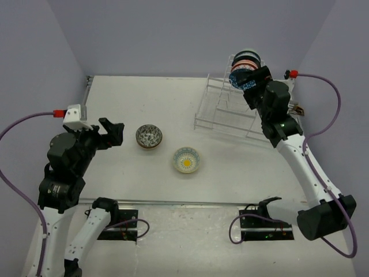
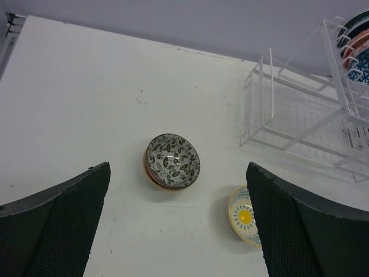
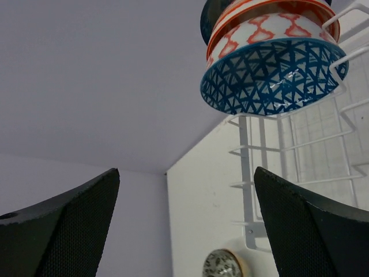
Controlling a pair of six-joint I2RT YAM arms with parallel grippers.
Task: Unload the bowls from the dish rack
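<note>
Racked bowls (image 1: 246,68) in dish rack (image 1: 226,112) far right, loose bowls (image 1: 149,137) on table (image 1: 115,98) to its left

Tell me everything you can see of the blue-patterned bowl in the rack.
The blue bowl looks like glazed ceramic, glossy, with a dark triangle lattice on lighter blue. It stands on edge in the upper wire tier of the dish rack, frontmost of a row, right against an orange-and-white bowl behind it. The right gripper faces it, jaws open, not touching.
</note>
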